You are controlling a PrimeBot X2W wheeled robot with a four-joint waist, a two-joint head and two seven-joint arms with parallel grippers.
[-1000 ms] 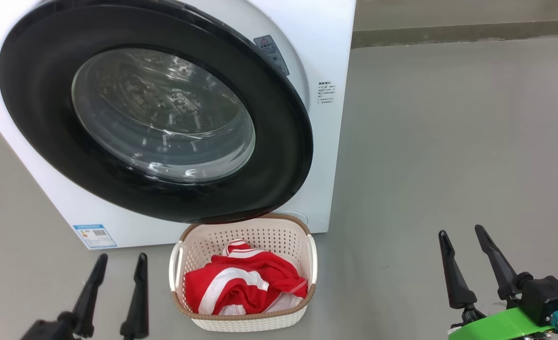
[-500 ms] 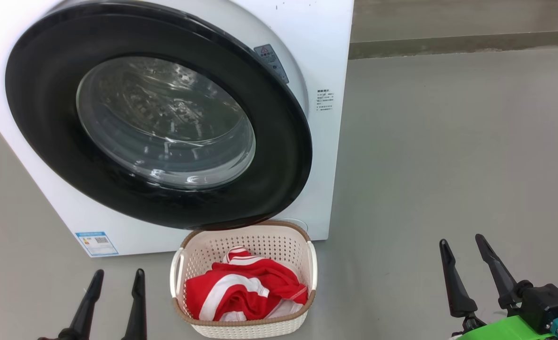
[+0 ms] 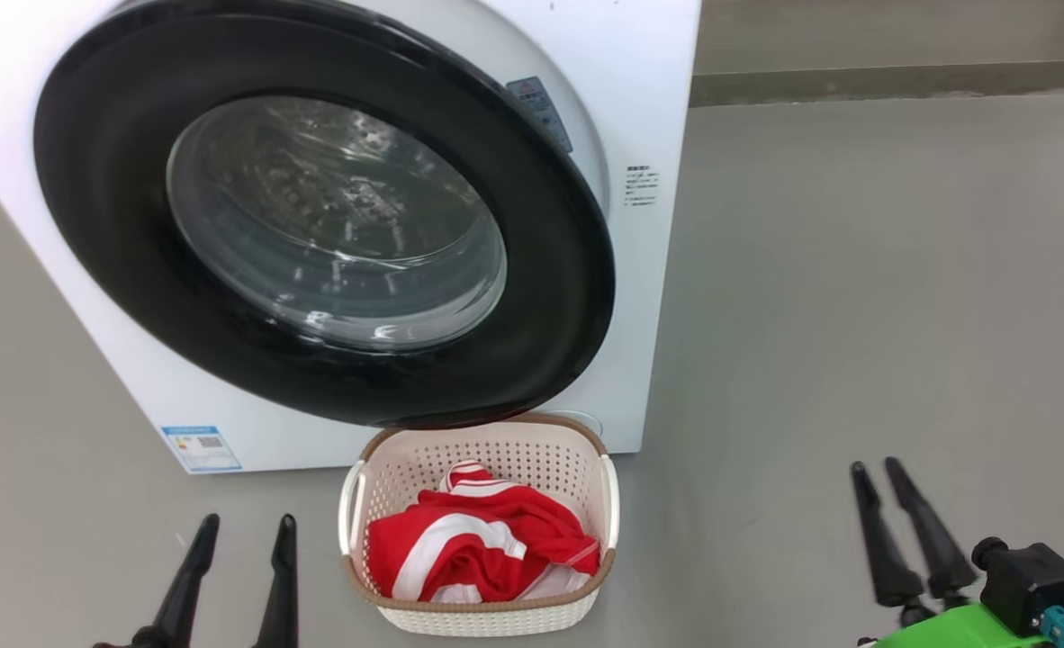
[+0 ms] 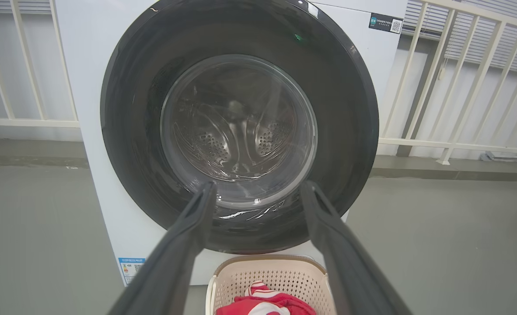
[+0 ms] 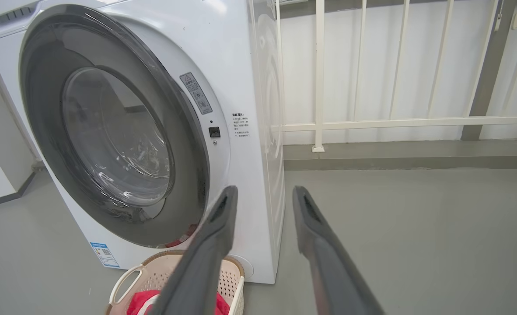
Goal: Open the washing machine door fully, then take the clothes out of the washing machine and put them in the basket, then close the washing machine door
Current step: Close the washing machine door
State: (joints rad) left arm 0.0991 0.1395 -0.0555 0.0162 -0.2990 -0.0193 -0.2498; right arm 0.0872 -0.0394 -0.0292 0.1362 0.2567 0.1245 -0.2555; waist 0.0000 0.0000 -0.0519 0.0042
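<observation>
Your clothes (image 3: 482, 553) are in the basket (image 3: 487, 621). It sits on the smooth grey floor (image 3: 856, 270), tight against the foot of the washing machine (image 3: 649, 90) and just under the lower edge of the washing machine door (image 3: 325, 216), which makes for a short drop from the drum. The red fabric with white stripes lies crumpled below the brown woven-look rim, inside perforated cream plastic walls.

The door, a glossy black rim around a bulging clear bowl, is swung almost against the white front. The latch socket (image 5: 214, 131) shows beside its edge, so I judge it not yet latched.

Your left gripper (image 3: 249, 522) hangs near left, its fingers spread wide and empty. Your right gripper (image 3: 874, 468) hangs near right, well apart from the door, its fingers a narrow gap apart with nothing between them.
</observation>
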